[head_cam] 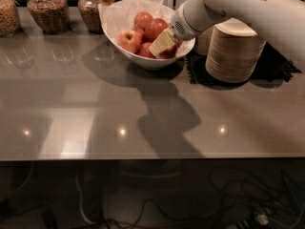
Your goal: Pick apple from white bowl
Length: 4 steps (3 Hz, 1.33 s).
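Note:
The white bowl [119, 36], lined with crinkled white paper, stands at the back of the grey table and holds several red apples. The apple [129, 40] with a pale yellow-orange blush lies at the bowl's left front; its sticker does not show. Darker red apples [155, 28] lie behind and to its right. My gripper [162, 43] reaches down from the upper right into the right half of the bowl. Its pale tip rests among the darker apples, just right of the blushed apple and hiding part of one.
A tall stack of beige paper bowls [234, 51] stands on a black mat [276, 70] right of the white bowl, under my arm. Three glass jars [46, 11] of dry food line the table's back left. Cables lie on the floor below the front edge.

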### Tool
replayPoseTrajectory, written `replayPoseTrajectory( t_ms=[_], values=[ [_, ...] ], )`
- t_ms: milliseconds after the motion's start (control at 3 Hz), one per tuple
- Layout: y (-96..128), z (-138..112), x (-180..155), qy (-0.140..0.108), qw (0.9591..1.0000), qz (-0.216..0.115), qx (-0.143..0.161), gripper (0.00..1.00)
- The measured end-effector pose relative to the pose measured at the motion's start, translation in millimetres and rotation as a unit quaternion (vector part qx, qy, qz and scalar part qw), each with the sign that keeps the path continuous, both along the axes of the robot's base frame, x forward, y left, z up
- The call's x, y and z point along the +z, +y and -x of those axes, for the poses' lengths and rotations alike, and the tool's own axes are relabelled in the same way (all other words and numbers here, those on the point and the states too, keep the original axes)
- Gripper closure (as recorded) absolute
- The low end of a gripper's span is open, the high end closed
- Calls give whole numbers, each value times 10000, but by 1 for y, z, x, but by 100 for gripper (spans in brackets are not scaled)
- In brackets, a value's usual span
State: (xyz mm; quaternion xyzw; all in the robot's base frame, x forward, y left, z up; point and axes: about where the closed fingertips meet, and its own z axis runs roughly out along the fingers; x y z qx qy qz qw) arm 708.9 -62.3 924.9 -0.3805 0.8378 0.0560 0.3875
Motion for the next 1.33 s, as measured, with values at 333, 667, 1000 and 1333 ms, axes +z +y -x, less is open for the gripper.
replayPoseTrajectory(
  t_ms=[333, 667, 1000, 1333],
  values=[
    [1, -3, -11, 115, 9999, -83, -75, 31],
    [2, -3, -23, 290, 9994, -125, -138, 33],
    [4, -2, -32, 440, 9988, -157, -160, 39],
    [6, -1, -34, 474, 9986, -165, -150, 50]
  ],
)
